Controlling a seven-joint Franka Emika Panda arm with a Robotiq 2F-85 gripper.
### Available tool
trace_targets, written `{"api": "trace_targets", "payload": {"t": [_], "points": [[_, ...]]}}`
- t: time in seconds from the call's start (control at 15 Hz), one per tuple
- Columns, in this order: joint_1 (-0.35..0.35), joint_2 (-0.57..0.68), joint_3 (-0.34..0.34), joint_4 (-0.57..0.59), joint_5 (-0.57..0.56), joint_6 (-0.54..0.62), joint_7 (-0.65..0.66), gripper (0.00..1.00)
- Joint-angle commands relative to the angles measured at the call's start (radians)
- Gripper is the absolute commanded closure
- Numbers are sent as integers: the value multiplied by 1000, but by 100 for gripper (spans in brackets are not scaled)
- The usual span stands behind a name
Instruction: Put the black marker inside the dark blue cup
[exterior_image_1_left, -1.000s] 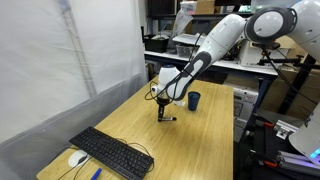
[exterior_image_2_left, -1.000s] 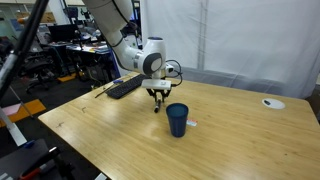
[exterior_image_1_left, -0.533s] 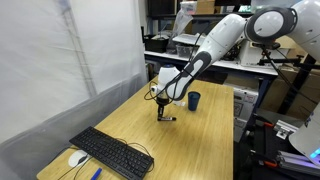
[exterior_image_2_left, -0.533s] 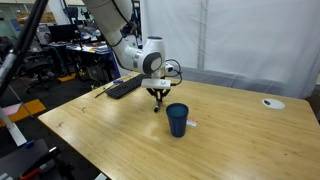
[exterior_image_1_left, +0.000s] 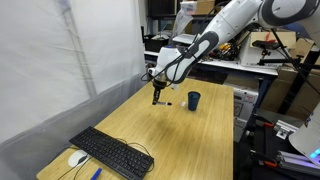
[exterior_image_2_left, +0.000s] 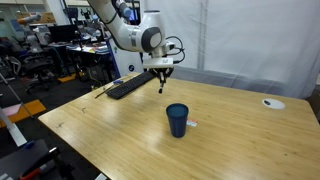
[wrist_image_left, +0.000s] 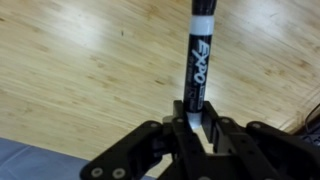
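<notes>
In an exterior view the gripper is clamped on the black marker, which is held roughly level above the tabletop. The dark blue cup stands apart at 5 o'clock.

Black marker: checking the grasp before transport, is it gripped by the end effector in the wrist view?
Yes, the end effector is closed on one end of the black marker.

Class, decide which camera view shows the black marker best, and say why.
The wrist view: the black marker appears close up, its EXPO label readable, clamped in the gripper. Both exterior views show it only as a tiny dark stick under the gripper.
</notes>
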Motion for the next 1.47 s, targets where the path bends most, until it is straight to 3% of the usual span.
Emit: {"api": "trace_targets", "payload": {"t": [0.0,0.27,0.67,0.8,1.0,1.4], "points": [[-43,-122,9,-124,5,52,-30,95],[-163,-203,83,-251,74,193,-132,95],[-501,-237,382,-478,192,497,-309,95],[-633,-229,494,-543,180,577,-323,95],[-790,-218,607,-635,142,675,-306,95],[-1007,-182,723,-746,65,784,-296,95]]}}
